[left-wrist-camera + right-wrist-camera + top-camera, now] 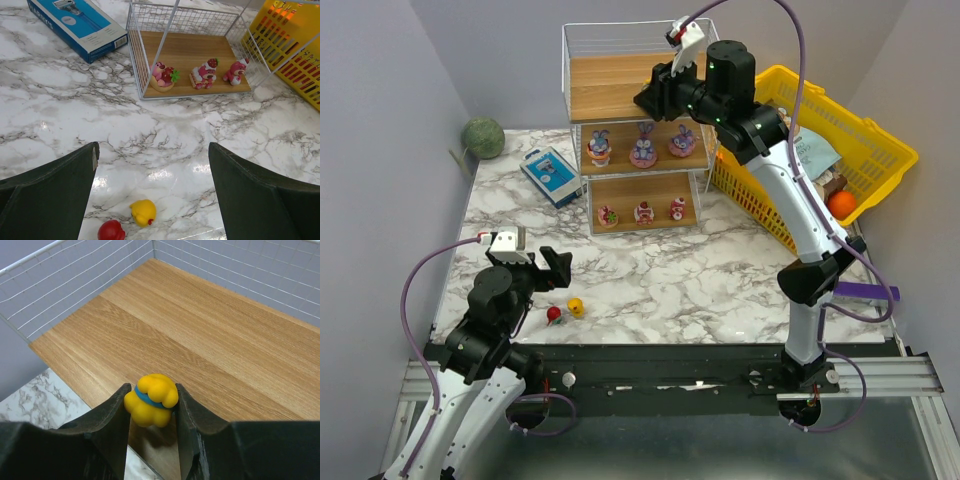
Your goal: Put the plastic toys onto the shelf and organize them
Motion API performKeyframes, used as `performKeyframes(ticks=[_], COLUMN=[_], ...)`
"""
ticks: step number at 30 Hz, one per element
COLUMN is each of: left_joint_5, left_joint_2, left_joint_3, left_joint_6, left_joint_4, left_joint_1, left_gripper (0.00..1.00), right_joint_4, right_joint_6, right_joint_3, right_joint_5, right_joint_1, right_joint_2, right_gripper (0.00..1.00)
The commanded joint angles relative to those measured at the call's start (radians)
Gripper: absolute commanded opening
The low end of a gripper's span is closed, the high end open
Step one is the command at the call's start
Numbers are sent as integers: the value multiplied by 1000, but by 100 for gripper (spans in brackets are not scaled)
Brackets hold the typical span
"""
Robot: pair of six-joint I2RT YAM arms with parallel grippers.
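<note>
The white wire shelf [582,50] holds three bunny-eared toys [643,147] on its middle board and three pink-red cake toys [644,211] on its bottom board; the cake toys also show in the left wrist view [204,74]. My right gripper [151,405] is shut on a yellow toy with a blue band [151,400] just above the front edge of the top board [200,335]. A yellow toy [142,212] and a red-haired toy [111,231] lie on the table below my open, empty left gripper [152,165].
A blue-white box [551,174] lies left of the shelf. A yellow basket [875,140] with packets and an orange ball stands to the right. A green ball [482,137] sits at the far left corner.
</note>
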Motion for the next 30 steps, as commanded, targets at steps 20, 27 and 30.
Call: performKeyframes(ticks=[20,27,30], left_joint_5=[8,6,5], left_joint_2=[-5,-7,-7], left_joint_3=[-7,-7,-7], left_joint_6=[-3,-3,-3], left_joint_4=[6,6,5], left_joint_1=[5,5,5], left_gripper=[99,99,99], right_joint_4=[48,114,117], right_joint_6=[-63,-50,-50], right_joint_3=[-112,-184,-186], right_joint_5=[-21,-7,-4], right_joint_1=[-6,-6,-6], right_joint_2=[3,-46,-57], right_gripper=[48,63,66])
